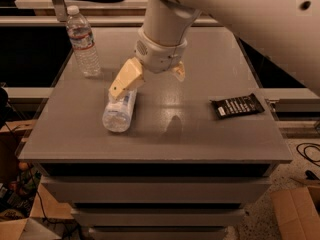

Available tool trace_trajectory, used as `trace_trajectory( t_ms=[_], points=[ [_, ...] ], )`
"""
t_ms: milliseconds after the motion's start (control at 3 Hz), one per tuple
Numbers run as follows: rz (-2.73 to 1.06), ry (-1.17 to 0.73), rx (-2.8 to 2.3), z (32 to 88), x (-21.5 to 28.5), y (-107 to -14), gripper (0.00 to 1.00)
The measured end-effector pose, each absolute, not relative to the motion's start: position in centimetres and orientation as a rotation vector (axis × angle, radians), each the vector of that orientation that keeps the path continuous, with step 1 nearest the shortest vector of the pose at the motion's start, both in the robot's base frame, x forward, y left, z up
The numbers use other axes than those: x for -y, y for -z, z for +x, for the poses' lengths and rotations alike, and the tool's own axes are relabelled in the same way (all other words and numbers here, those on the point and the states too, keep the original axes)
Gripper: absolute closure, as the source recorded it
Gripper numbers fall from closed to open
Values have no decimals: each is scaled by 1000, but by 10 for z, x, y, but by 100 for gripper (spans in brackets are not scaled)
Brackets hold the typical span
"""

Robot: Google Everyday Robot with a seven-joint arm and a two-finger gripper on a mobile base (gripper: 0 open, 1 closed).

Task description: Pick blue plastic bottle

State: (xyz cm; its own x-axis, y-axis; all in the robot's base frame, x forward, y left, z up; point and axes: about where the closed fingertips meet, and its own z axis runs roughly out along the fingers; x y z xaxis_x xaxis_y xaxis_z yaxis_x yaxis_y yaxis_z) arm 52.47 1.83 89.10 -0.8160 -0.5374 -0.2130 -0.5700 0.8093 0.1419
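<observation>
Cream fingers spread apart, the gripper (pixel 148 84) hangs over the far end of the lying blue plastic bottle (pixel 119 113) — approach stage, I judge — next it should straddle the body and close.

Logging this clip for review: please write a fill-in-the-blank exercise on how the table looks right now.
1. The blue plastic bottle lies on its ____ on the table.
2. The gripper is above that bottle's far end, its two fingers ____.
3. The clear ribbed bottle stands ____ near the far left corner.
4. The flat packet near the right edge is ____ in colour.

Missing words: side; open; upright; black
</observation>
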Motion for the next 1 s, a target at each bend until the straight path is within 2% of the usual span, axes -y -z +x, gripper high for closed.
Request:
trace_trajectory(
  t_ms=[1000],
  points=[
    [-620, -221, -2911, 536, -79, -884, 0]
  ],
)
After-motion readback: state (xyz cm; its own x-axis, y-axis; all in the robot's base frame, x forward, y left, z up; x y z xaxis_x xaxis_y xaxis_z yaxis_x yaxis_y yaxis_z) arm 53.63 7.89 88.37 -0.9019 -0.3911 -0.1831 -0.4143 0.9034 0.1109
